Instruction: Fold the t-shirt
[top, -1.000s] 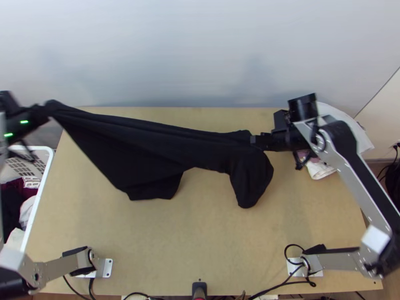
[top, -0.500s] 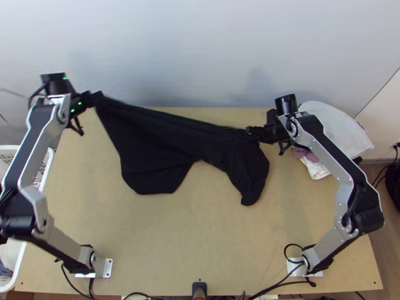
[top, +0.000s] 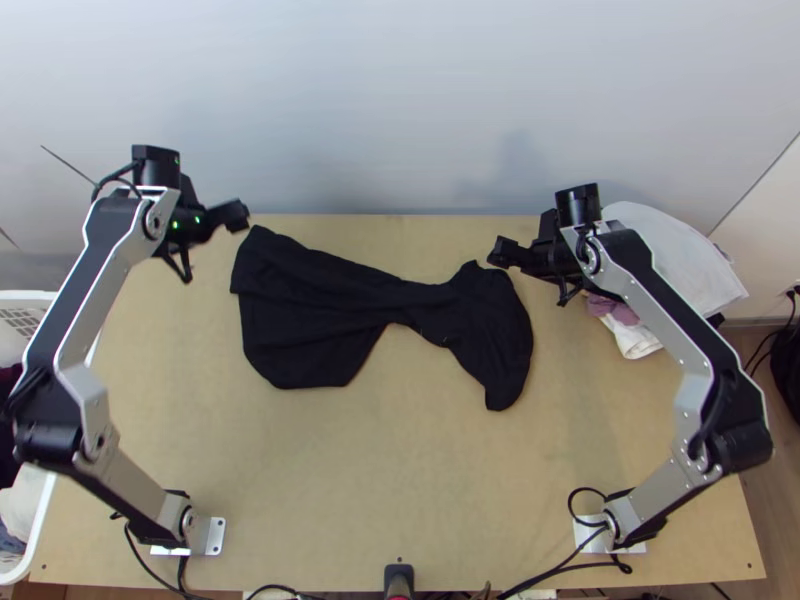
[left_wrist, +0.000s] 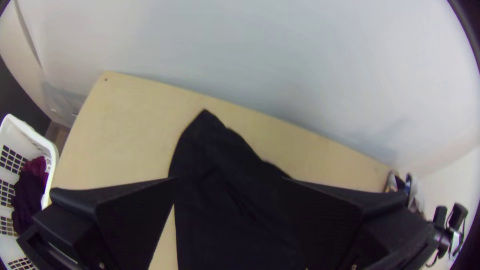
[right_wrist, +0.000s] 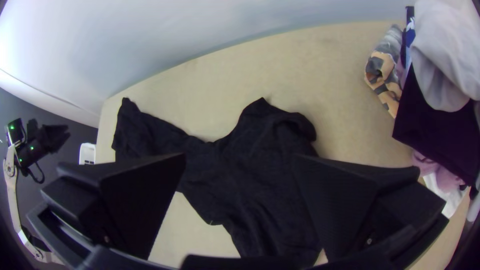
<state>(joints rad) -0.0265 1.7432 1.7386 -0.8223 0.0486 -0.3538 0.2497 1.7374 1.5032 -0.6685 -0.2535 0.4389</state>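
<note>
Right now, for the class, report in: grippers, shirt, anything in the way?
Left gripper open, right gripper open, both empty. Shirt on table, rumpled, narrowed mid-length. Clothes pile, far right corner: possible snag.

The black t-shirt (top: 310, 325) lies loosely bunched and creased on the table (top: 400, 480), pinched in at its middle, one wide end near the left claw (top: 238, 216), the other near the right claw (top: 500, 252).
</note>
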